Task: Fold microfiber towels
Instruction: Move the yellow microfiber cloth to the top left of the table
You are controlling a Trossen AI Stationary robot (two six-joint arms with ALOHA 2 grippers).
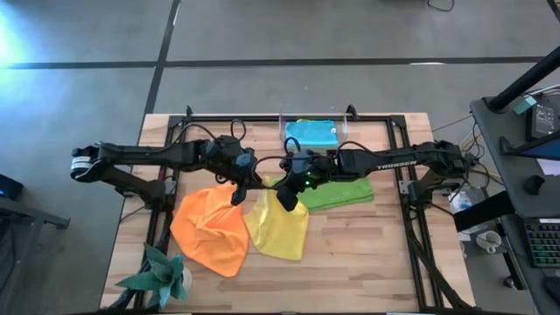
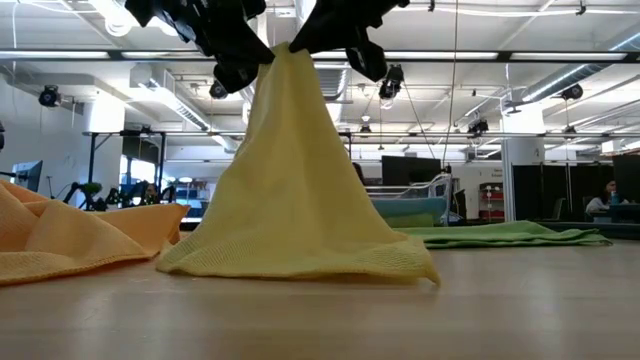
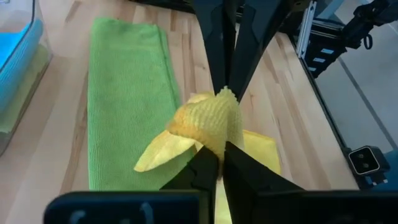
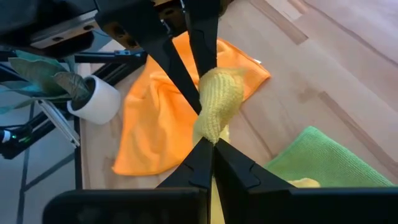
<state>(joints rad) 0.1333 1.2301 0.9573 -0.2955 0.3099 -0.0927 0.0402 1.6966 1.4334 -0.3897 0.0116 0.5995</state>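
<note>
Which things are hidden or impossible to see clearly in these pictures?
- Yellow towel, low view: its top corner is hidden by both end effectors.
- Clear bin, high view: the contents under the blue towel are unclear.
- Orange towel, low view: cut off by the picture's edge.
- Green towel, high view: partly covered by the right arm.

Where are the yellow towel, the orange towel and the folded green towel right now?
yellow towel [image 2: 295, 200], low view, middle of its hanging drape.
orange towel [image 1: 208, 229], high view, centre of the crumpled cloth.
green towel [image 3: 127, 99], left wrist view, middle of its flat top.
</note>
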